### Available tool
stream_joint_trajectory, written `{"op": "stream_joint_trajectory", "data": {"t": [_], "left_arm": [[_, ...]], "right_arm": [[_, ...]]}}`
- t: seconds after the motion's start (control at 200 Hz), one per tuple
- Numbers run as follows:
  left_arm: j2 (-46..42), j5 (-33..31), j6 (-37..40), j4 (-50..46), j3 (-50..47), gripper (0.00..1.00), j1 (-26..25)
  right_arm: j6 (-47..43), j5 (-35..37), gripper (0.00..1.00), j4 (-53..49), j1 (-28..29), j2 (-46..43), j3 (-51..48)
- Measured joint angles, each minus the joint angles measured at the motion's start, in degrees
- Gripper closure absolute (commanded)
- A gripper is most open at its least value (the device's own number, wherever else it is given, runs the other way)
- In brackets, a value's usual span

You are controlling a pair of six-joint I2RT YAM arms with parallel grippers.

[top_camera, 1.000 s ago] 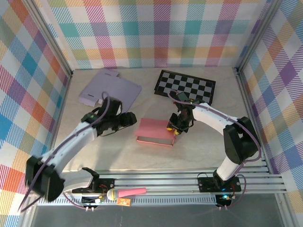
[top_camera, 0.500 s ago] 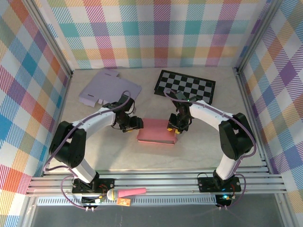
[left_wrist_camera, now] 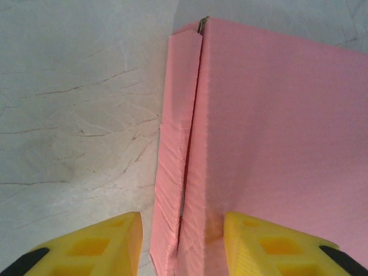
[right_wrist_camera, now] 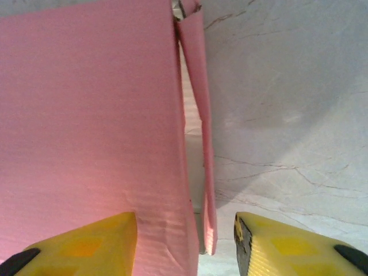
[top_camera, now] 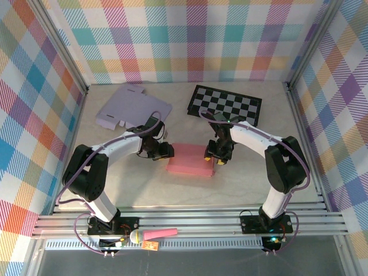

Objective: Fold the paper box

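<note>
Box (top_camera: 190, 161), one, pink; left gripper (left_wrist_camera: 181, 233), right gripper (right_wrist_camera: 186, 233), spread astride its ends

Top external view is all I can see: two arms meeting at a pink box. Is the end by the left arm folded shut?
Observer: Nearly. In the left wrist view, the end flap stands against the pink box, with a thin slit between them.
Operator: Is the arm pinching it?
Observer: No. The left gripper is open, its yellow fingers straddling that flap's edge.
Operator: And the other end?
Observer: The right wrist view shows the right flap ajar with a gap behind it, and the right gripper open around it.
</note>
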Motion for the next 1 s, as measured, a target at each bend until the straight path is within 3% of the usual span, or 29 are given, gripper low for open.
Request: {"op": "stream_joint_trajectory", "data": {"t": [0.45,1.0], "left_arm": [[0.33,0.59,0.07,2.12,-1.9,0.62,0.0],[0.44,1.86,-1.07,5.2,-3.56,0.73,-0.02]], "right_arm": [[-1.4,-1.36,0.56,3.15,-0.48,1.33,-2.32],[-2.69,-7.98,0.79,9.4,-1.97,1.9,-5.14]]}}
